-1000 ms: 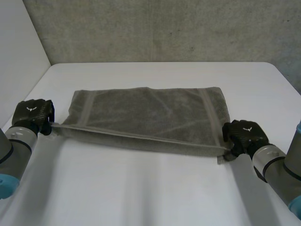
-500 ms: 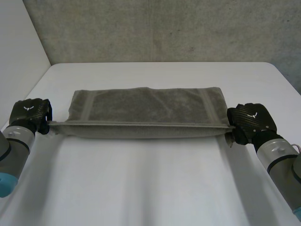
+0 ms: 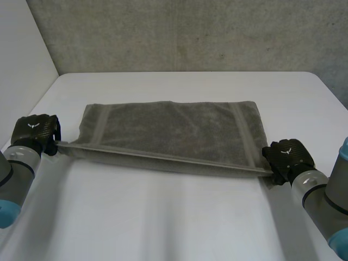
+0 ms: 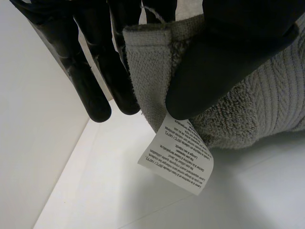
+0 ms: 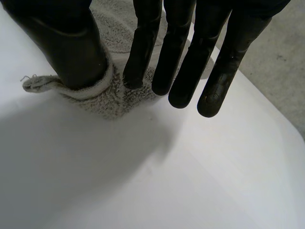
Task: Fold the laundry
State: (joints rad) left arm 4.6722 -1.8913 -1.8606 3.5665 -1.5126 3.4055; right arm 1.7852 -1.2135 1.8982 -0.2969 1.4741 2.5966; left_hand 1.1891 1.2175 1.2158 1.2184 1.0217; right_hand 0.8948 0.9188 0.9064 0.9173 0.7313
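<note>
Grey towel [image 3: 174, 130] lies mid-table [image 3: 179, 217], its near edge raised taut between the hands. Left hand [image 3: 35, 132] pinches the near-left corner, thumb against fingers. Right hand [image 3: 286, 156] pinches the near-right corner likewise.

Risk: the right hold looks shallow, so more tension could pull the corner free. Uneven travel would skew the fold.

Left hand is close to the table's left edge. Open room lies far of the towel.
</note>
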